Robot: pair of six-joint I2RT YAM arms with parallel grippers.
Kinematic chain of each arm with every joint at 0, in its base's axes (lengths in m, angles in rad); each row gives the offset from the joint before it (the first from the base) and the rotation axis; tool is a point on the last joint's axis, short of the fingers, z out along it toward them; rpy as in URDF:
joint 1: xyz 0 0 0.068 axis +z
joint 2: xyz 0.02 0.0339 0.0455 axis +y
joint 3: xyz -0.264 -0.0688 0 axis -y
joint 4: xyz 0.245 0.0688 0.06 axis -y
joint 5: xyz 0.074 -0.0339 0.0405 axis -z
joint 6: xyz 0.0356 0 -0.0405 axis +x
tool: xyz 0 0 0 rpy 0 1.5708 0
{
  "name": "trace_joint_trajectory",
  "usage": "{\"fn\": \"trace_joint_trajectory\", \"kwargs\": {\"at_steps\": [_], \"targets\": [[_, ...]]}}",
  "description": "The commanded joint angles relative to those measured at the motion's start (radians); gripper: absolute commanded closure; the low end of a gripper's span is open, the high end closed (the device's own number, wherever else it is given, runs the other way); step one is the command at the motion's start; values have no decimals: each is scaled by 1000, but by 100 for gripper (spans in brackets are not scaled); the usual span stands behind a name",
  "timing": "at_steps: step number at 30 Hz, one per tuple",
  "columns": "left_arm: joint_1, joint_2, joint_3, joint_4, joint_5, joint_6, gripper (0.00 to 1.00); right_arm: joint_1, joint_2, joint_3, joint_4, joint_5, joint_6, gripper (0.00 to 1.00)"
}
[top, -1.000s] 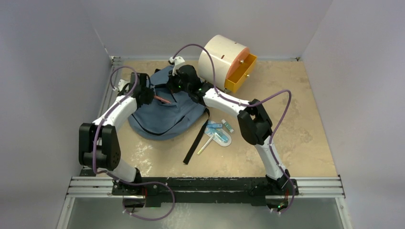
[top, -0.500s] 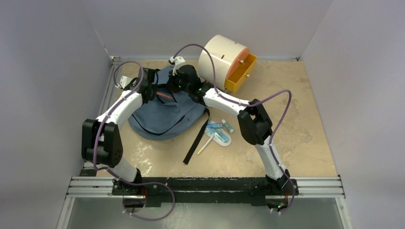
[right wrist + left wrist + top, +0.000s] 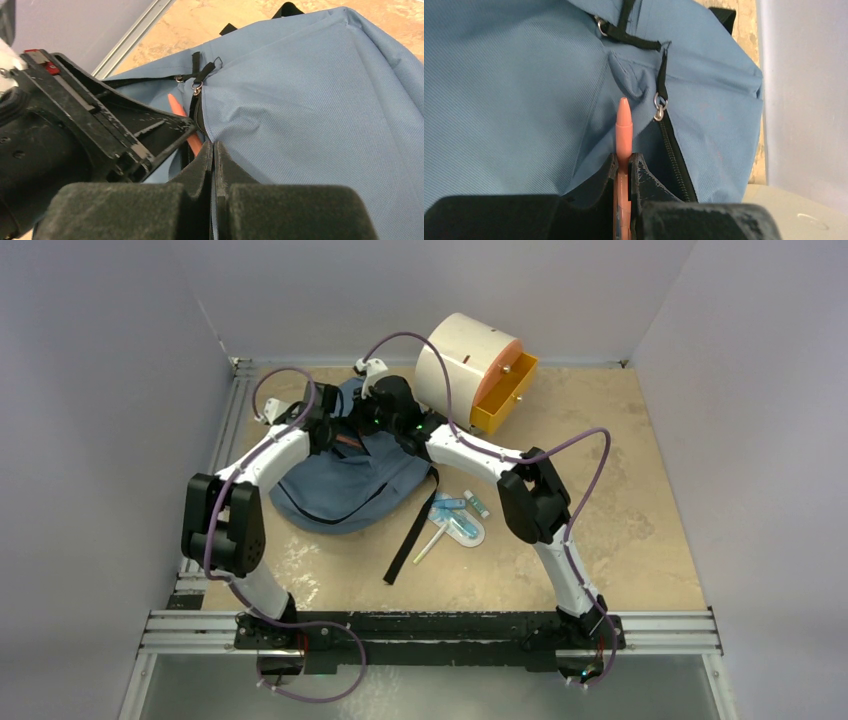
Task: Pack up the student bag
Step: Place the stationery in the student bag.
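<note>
Left jaws pinch a pink pen [image 3: 624, 125]; right jaws, pressed together, nip the zip edge of the bag [image 3: 340, 490] lying back-left on the desk [image 3: 620, 540]. I'd hold that edge up and slide the tip into the gap.

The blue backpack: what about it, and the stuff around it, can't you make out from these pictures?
- Inside of the student bag: left wrist view, blue fabric covers it around the zipper.
- Rear of the pink pen: left wrist view, buried in the left gripper.
- Small items beside the black strap: top view, too small to name.
</note>
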Motion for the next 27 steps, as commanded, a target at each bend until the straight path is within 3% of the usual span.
{"fn": "trace_joint_trajectory", "kwargs": {"at_steps": [1,14,16,19,21,27], "targets": [[-30,19,58,48,-10,-7,100,1,-94,50,36,-46,22,100],[-74,26,-5,169,107,50,100,0,-92,49,39,-71,26,100],[-74,25,-10,201,110,79,92,1,-92,46,40,-74,27,100],[-70,12,-21,272,133,163,63,1,-94,35,44,-76,29,100],[-65,-2,-33,305,151,200,55,1,-97,27,48,-78,31,100],[-42,-45,-55,288,188,233,50,1,-101,18,57,-76,32,100]]}}
